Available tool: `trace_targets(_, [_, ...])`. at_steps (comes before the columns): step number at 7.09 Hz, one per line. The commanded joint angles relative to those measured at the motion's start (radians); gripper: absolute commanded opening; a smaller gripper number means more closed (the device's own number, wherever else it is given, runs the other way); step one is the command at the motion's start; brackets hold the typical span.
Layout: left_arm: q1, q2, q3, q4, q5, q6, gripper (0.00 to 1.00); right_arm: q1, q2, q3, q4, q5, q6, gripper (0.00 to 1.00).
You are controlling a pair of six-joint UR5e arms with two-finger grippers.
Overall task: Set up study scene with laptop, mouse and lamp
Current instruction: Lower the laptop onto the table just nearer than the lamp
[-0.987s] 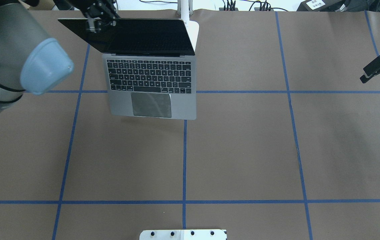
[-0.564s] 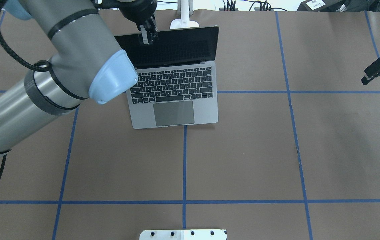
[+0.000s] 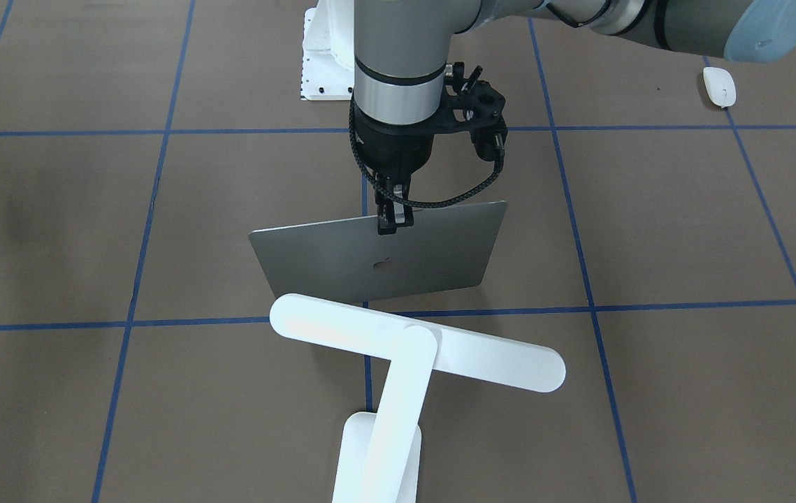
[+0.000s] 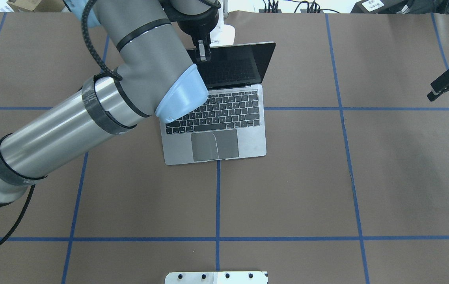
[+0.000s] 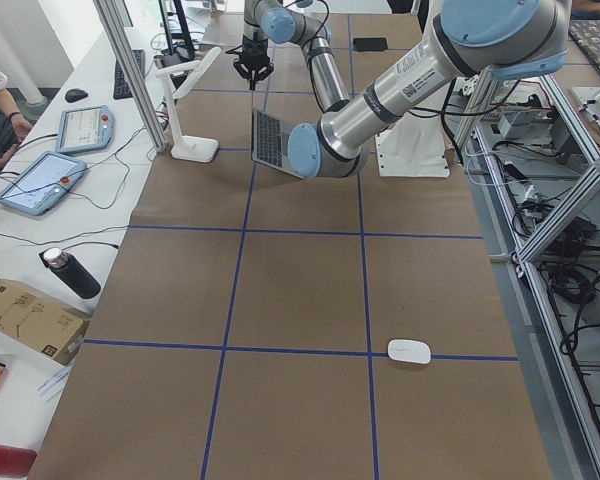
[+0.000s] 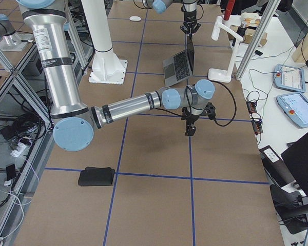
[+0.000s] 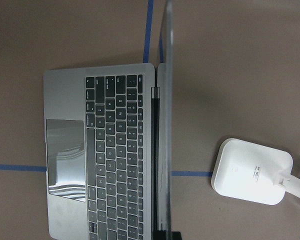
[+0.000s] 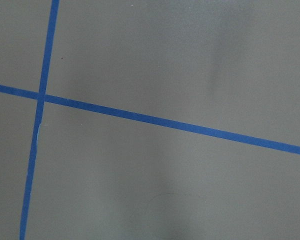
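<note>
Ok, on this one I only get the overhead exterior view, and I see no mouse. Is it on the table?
Observer: Yes, the mouse lies alone near the end of the table on the robot's left.
Operator: And the lamp?
Observer: The lamp stands behind the lid of the laptop, its base not touching the laptop.
Operator: What is the left gripper doing?
Observer: The left gripper is shut on the lid's top edge, near its middle.

We record: a brown table cover [image 4: 287,177] gridded with blue tape lines [image 4: 217,197]; one black mat [image 6: 96,176] on it; off-table, two teach pendants [image 5: 38,182], a dark bottle [image 5: 71,272] and a cardboard box [image 5: 25,318].
</note>
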State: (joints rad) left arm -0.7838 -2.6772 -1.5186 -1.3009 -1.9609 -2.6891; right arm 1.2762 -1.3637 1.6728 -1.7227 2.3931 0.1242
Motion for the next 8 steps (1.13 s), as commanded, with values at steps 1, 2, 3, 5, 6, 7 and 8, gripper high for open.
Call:
trace_targets(1, [0.001, -0.004, 0.137, -0.177, 0.000, 0.011, 0.00, 0.000, 0.000, 0.001, 0.000, 0.000, 0.000, 0.99])
trace_targets(2, [0.001, -0.004, 0.171, -0.228, -0.001, 0.058, 0.00, 0.000, 0.001, 0.001, 0.000, 0.000, 0.000, 0.99])
trace_targets(3, [0.004, 0.002, 0.176, -0.230, -0.001, 0.099, 0.00, 0.000, 0.001, 0.001, 0.000, 0.000, 0.000, 0.99])
trace_targets(5, [0.012, -0.004, 0.242, -0.286, -0.001, 0.109, 0.00, 0.000, 0.001, 0.001, 0.000, 0.000, 0.000, 0.99])
trace_targets(6, [0.012, -0.003, 0.248, -0.299, -0.001, 0.100, 0.00, 0.000, 0.001, 0.001, 0.000, 0.000, 0.000, 0.99])
trace_targets(7, [0.012, -0.003, 0.248, -0.301, -0.001, 0.097, 0.00, 0.000, 0.001, 0.001, 0.000, 0.000, 0.000, 0.99])
trace_targets(8, [0.012, -0.004, 0.248, -0.301, -0.001, 0.078, 0.00, 0.000, 0.001, -0.001, 0.000, 0.000, 0.000, 0.99])
